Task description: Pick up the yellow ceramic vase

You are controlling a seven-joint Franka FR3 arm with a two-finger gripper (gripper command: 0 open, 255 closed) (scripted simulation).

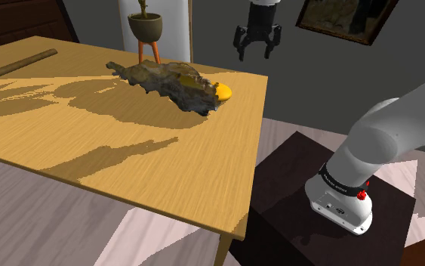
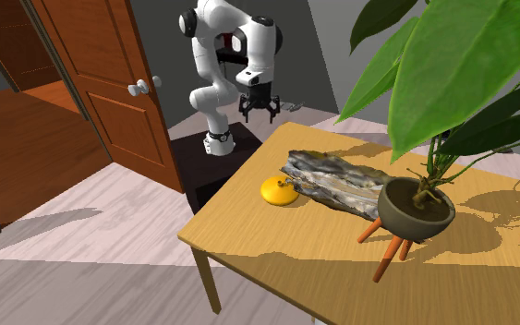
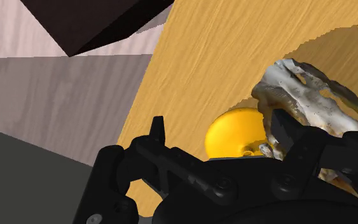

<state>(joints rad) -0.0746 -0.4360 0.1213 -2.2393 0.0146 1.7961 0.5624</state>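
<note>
Nothing is grasped yet; the all-black gripper hangs high with its 2 fingers apart, while the squat glossy yellow vase sits near the wooden tabletop's stand-side edge, against a grey-brown driftwood-like lump; descent, closing and lift remain.

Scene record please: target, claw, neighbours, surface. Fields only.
target: yellow vase, sitting low on the table near its edge
claw: claw open, raised clear of the vase, holding nothing
neighbour: grey-brown rocky lump, right beside the vase; contact unclear
other: potted plant on orange legs, at the lump's far end from the vase
surface: wooden table
</note>
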